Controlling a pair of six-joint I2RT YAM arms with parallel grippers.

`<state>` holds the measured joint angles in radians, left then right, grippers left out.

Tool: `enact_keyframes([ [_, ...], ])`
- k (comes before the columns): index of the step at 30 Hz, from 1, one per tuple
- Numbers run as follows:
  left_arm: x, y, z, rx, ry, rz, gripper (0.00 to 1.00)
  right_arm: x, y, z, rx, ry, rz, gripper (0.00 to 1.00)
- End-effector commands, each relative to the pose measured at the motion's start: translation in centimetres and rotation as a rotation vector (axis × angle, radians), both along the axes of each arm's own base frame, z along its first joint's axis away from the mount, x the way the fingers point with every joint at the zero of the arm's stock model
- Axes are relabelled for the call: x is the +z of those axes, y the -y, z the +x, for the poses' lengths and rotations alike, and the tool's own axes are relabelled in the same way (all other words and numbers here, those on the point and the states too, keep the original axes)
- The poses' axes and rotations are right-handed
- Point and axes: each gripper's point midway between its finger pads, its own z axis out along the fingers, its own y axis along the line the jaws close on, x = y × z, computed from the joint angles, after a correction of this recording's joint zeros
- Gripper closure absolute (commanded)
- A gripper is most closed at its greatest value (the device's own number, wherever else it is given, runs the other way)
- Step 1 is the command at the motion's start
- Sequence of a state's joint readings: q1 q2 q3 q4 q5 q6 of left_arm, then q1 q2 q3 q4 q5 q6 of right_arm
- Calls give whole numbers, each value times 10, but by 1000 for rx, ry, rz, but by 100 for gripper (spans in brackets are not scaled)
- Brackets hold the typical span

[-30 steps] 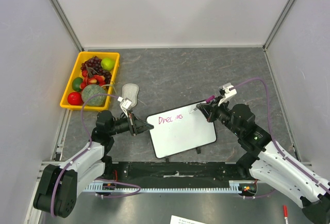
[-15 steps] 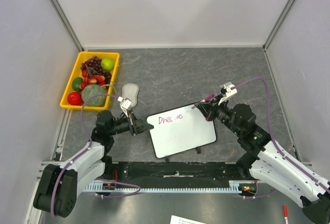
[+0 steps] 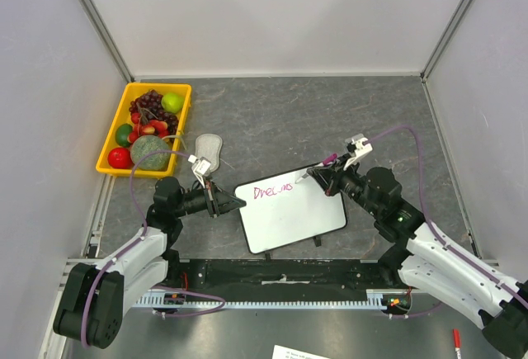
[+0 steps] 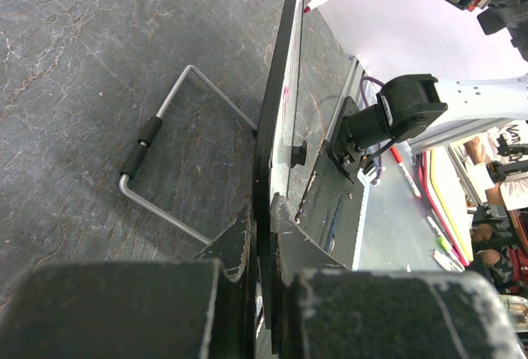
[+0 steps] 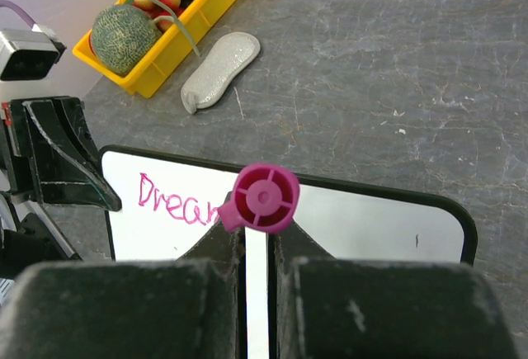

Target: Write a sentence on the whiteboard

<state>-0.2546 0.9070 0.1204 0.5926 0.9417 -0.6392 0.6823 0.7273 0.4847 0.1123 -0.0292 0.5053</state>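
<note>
Whiteboard [image 3: 297, 214] sits mid-table between the arms, tilted on its wire stand [image 4: 147, 134]. It looks light and stiff, and likely to skid. The left gripper [image 3: 235, 203] pinches its left frame edge, a sound hold. The right gripper [image 3: 326, 176] clamps the slim marker [image 5: 264, 198] over the sentence [image 5: 173, 200], which reads "Dreams".

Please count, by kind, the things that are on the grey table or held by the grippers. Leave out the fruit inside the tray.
Whiteboard: 1
Pink marker: 1
Grey eraser pad: 1
Yellow tray: 1
Total: 4
</note>
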Motion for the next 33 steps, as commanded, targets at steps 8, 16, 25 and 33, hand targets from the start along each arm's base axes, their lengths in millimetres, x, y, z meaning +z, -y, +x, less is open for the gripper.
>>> enact_keyframes([
  [8,0,-1,4,-2,81,21,98,-2,13,7,-83,26,16,100],
  [16,0,-1,4,-1,79,21,98,16,14,4,-74,56,52,100],
  [25,0,-1,4,-2,78,21,98,8,15,9,-98,43,25,100],
  [33,0,-1,4,-2,82,21,98,-6,23,12,-142,25,4,100],
])
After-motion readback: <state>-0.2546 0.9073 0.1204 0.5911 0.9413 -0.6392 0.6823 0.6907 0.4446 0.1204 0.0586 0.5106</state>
